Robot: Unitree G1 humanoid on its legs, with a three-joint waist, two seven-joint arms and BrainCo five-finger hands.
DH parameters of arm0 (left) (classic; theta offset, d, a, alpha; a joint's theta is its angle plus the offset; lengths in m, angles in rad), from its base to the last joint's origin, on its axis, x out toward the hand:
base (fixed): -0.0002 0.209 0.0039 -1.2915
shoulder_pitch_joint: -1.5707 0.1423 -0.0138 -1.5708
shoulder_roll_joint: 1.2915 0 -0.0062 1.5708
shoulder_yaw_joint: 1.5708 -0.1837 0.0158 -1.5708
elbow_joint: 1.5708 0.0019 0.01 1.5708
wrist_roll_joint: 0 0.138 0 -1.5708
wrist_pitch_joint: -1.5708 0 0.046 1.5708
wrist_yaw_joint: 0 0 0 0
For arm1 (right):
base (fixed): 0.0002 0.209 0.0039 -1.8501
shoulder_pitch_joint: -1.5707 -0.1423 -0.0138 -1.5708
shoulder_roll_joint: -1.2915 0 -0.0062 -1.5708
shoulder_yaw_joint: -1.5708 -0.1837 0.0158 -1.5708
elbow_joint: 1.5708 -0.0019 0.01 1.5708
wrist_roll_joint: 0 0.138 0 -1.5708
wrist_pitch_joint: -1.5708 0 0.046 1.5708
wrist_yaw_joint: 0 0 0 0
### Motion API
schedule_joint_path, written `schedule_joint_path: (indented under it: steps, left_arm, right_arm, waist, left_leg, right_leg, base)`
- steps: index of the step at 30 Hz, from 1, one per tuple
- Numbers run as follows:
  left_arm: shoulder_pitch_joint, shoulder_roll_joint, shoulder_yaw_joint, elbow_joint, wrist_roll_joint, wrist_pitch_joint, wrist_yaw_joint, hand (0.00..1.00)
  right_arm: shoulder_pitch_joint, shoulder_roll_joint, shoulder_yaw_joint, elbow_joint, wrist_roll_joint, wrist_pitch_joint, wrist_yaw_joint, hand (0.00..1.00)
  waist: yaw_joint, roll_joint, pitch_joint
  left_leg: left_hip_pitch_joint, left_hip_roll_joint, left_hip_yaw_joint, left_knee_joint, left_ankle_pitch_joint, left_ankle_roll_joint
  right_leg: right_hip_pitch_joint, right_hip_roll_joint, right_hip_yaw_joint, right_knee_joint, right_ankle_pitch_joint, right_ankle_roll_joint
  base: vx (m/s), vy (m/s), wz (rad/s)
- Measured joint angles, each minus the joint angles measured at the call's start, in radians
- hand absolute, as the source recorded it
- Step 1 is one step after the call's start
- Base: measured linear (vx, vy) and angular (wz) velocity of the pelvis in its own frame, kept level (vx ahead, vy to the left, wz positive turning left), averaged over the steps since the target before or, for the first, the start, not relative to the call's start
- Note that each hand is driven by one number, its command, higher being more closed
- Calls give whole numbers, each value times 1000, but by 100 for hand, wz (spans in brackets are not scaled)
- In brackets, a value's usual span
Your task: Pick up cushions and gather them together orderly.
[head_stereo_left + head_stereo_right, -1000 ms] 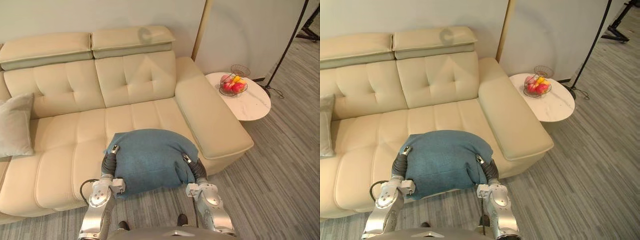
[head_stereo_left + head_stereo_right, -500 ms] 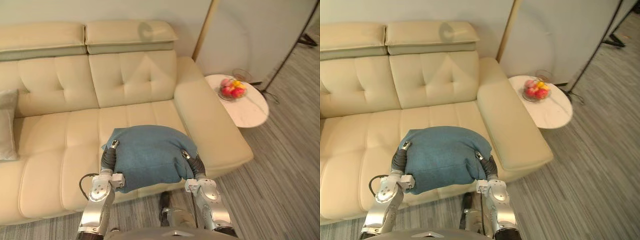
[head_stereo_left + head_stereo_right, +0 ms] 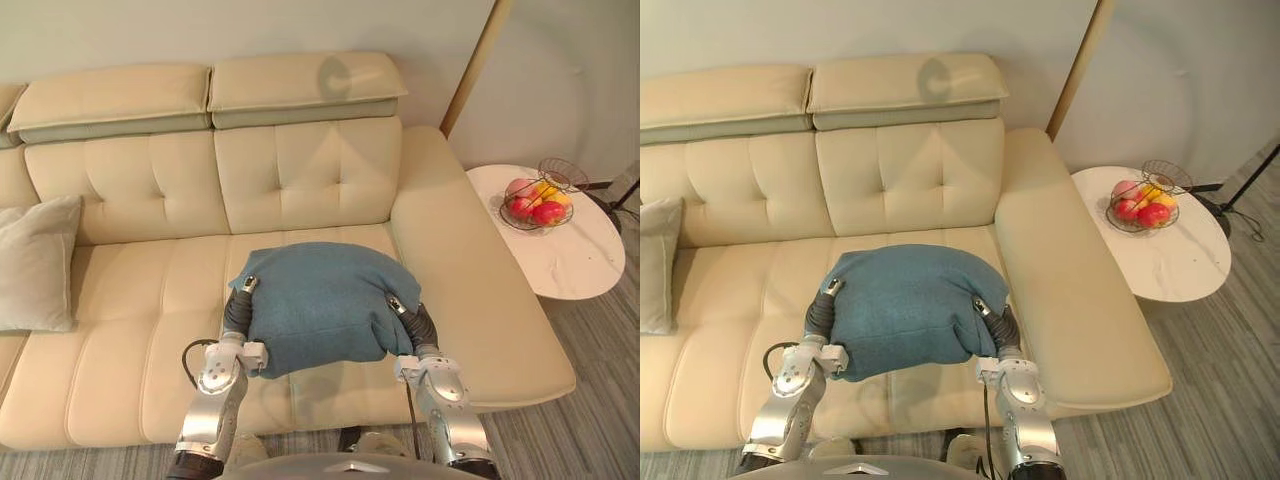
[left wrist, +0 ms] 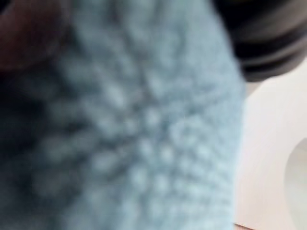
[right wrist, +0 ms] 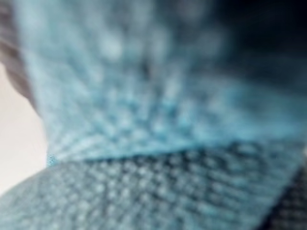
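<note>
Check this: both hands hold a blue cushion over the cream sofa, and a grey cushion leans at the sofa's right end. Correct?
No. The left eye view shows the grey cushion at the left end of the sofa, not the right. The left hand and right hand hold the blue cushion over it.

A blue cushion (image 3: 908, 305) is seen held between the left hand (image 3: 821, 314) and the right hand (image 3: 1002, 328), one pressed against each of its sides, over the seat of a cream sofa (image 3: 890, 180). A grey cushion (image 3: 654, 262) is propped against the backrest at the sofa's far left end. Just beside the right armrest, a round white table (image 3: 1170, 265) is set on the striped grey floor (image 3: 1230, 400), with a wire bowl (image 3: 1143, 205) of red and yellow fruit placed on it.
</note>
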Motion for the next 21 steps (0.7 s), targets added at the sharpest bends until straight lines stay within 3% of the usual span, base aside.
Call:
schedule_joint_path:
  steps: [3,6,17,21]
  left_arm:
    - [26,22,0,-1,0,0,-1,100]
    - [60,25,2,-14,0,0,0,100]
    - [64,29,19,-30,0,0,9,100]
    - [3,56,21,-30,0,-1,51,100]
  right_arm:
    - [34,41,7,-4,-7,1,1,100]
    - [34,41,16,-4,-28,3,2,100]
    - [0,19,65,0,-54,5,-3,100]
    - [-111,-18,94,29,-64,5,-9,100]
  waist:
    - [-10,-35,-19]
    - [-6,-36,-20]
    - [-15,-45,-27]
    - [-13,-52,-29]
  left_leg:
    - [48,-57,42,-73,22,27]
    - [92,-90,92,-119,30,40]
    - [106,-104,201,-148,32,48]
    - [12,-114,199,-146,53,64]
  right_leg:
    - [8,-40,38,-33,22,28]
    - [5,-61,90,-45,39,45]
    - [-37,-51,205,-109,114,49]
    - [-124,-62,214,-125,154,48]
  base:
    - [57,189,-29]
    - [0,132,-42]
    - [-54,13,-34]
    - [-114,-22,0]
